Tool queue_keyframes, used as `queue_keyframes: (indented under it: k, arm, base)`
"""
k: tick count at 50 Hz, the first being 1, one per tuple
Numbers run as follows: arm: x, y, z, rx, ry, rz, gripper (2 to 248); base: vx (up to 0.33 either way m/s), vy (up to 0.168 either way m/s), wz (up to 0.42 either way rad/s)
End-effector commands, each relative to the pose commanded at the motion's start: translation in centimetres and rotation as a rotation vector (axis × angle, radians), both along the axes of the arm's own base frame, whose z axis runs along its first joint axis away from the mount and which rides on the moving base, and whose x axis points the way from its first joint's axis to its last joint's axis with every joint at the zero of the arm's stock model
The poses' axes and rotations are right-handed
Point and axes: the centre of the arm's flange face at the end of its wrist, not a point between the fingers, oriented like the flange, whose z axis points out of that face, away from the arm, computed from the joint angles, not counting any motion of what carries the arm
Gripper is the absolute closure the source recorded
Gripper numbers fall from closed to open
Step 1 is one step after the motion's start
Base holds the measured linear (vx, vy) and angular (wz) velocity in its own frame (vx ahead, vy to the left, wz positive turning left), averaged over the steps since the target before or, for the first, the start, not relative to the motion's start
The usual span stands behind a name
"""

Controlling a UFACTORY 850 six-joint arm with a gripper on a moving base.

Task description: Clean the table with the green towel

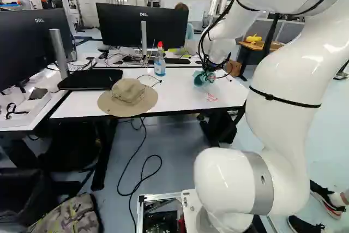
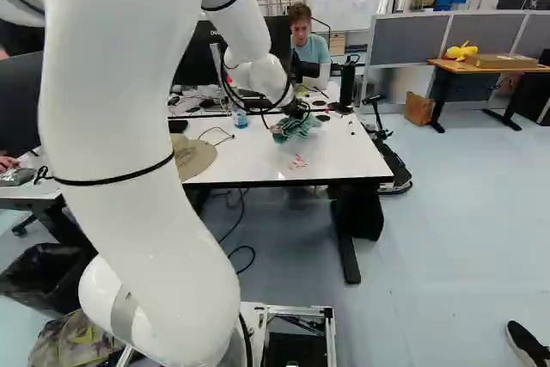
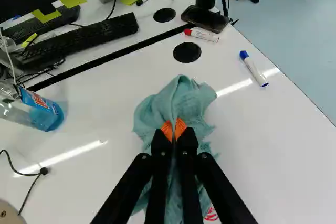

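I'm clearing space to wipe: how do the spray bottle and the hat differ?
The spray bottle stands tall and narrow; the hat lies low and wide. The spray bottle is see-through with a red top, the hat tan. The spray bottle is farther back than the hat. Both are on the white table.

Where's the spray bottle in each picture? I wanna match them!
Left base view: the spray bottle is just above the middle, behind the hat.
Right base view: the spray bottle is left of the towel.
Wrist view: the spray bottle is between the keyboard and the hat.
Shared landmark: the towel, held in the gripper.
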Motion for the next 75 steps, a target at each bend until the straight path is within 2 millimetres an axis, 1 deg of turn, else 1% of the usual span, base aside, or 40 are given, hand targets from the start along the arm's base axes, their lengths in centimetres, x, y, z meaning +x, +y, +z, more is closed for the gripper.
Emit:
queue_keyframes:
  k: [27, 55, 66, 75]
  arm:
    - [-4.2, 3.7, 0.1, 0.002, 0.011, 0.055, 223]
    - [-9.3, 7.3, 0.0, 0.002, 0.014, 0.116, 223]
    - [-11.3, 8.3, -0.1, 0.002, 0.012, 0.136, 223]
    - [-11.5, 8.4, -0.1, 0.002, 0.011, 0.137, 223]
  base:
    - [0.000, 0.000, 0.000]
    - [0.000, 0.000, 0.000]
    - [0.000, 0.000, 0.000]
    - [0.000, 0.000, 0.000]
